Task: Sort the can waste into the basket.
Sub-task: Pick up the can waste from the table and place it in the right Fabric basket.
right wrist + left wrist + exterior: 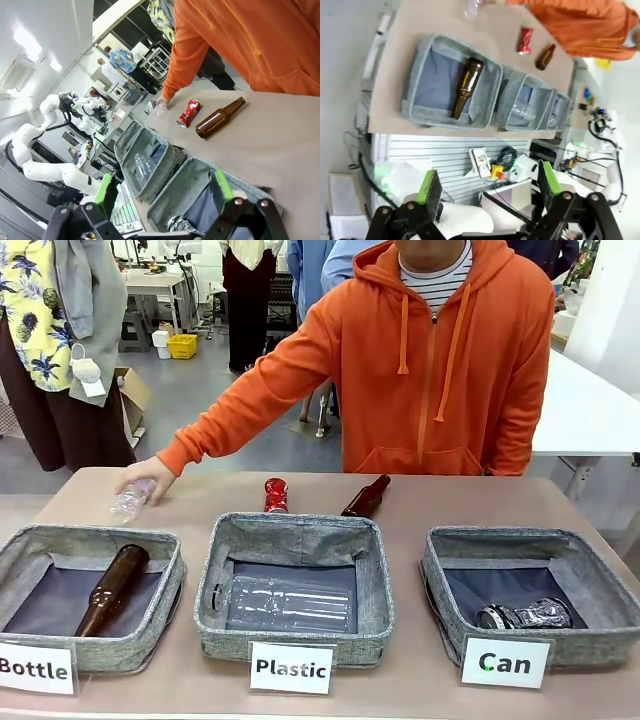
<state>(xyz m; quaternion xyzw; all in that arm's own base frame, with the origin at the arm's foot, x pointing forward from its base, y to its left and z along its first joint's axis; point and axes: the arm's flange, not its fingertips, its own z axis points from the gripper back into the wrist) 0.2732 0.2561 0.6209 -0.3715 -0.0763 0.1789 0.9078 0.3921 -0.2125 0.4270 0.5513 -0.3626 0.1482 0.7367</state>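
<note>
**Front view:** A person in an orange hoodie stands at the far edge of the table [450, 502]. One arm is stretched toward the far left corner, and the person's hand [148, 475] rests palm down on a crumpled clear bottle [130, 502]. A red can [276, 495] lies on its side near the far edge, close beside a brown bottle [366, 498] lying on its side. Three baskets line the near edge. The Can basket [440, 575], at the right end, holds a dark can [523, 616] near its front wall. The Bottle basket [30, 545] at the left end holds a second brown bottle [112, 588]. The Plastic basket [375, 580] in the middle holds a flat clear bottle [290, 602].

**Left wrist view:** The left gripper [487, 192] is held back off the near edge of the table. Its jaws are spread wide, with nothing between the green pads [430, 187]. The Bottle basket lies nearest, and the Can basket [559, 102] is farthest along the row.

**Right wrist view:** The right gripper [164, 195] hangs near the table's near right corner, jaws wide apart and empty. The Can basket [200, 167] lies just past its fingers, with the dark can [182, 225] inside it. The red can [188, 113] sits on the bare table, well apart from that basket.
</note>
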